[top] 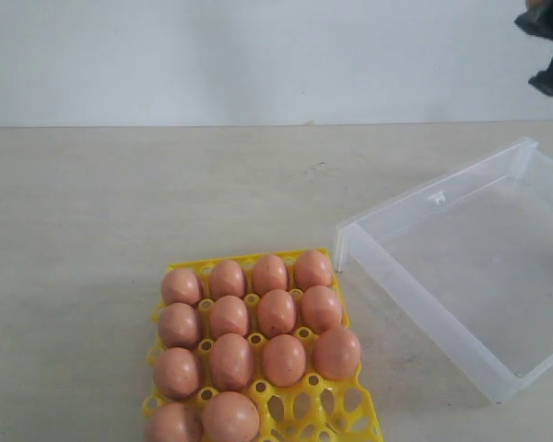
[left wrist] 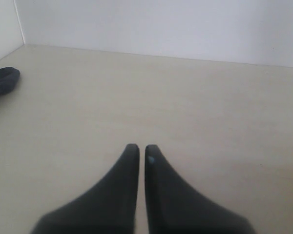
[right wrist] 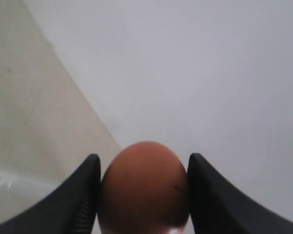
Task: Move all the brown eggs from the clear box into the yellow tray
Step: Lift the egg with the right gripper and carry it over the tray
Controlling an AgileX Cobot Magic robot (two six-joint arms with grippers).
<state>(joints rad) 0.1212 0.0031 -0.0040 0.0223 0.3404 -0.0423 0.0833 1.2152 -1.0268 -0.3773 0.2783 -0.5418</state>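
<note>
A matte brown egg [right wrist: 145, 190] is clamped in the right gripper [right wrist: 144, 158]; the left gripper [left wrist: 142, 148] is pinched closed, empty. 14 oval eggs [top: 276, 313] are cupped in the yellow lattice tray [top: 258, 388].

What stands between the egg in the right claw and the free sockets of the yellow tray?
Nothing visible does. The right claw holds the egg raised, past the clear box, whose walls are low. The yellow tray's free sockets lie open, lower right in the exterior view, next to seated brown eggs.

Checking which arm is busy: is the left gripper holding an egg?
No, the left gripper is shut, with nothing between its jaws.
</note>
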